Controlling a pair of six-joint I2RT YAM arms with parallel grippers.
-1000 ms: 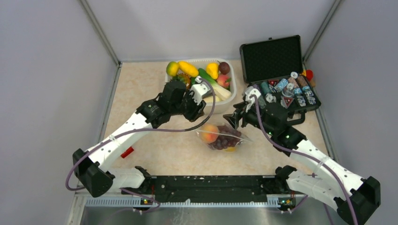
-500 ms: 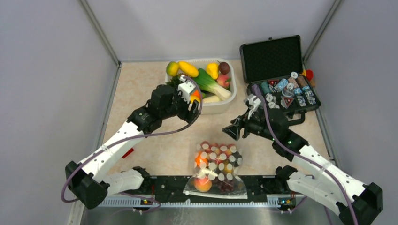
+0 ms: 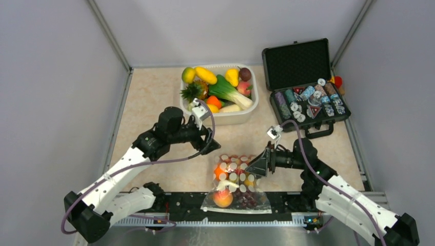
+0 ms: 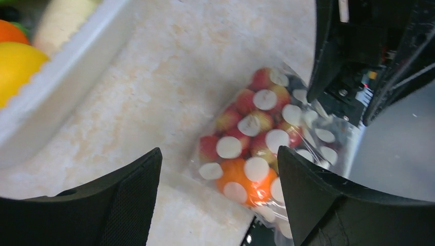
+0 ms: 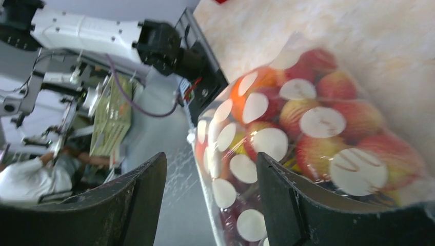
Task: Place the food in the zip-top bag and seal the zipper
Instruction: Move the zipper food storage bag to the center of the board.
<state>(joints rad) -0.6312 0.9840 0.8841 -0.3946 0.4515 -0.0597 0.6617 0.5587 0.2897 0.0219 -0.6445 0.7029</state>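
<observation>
Bag: the clear, white-dotted zip-top plastic bag point(image 3: 236, 182) lies at the table's near edge, its near end over the black base rail point(image 3: 179, 202).
Food: glossy toy fruits point(image 3: 222, 197) in red, orange and peach fill it.
Left gripper point(image 3: 207, 137): jaws wide apart and empty, between the white rectangular tub point(image 3: 241, 117) and the bag.
Right gripper point(image 3: 255, 166): jaws spread and empty, above the bag's right part.
Zipper: too faint to tell whether it is sealed.
Risk: a nudge from the right gripper could slide the bag off the edge, and any gap in the seal would let fruit spill.
</observation>
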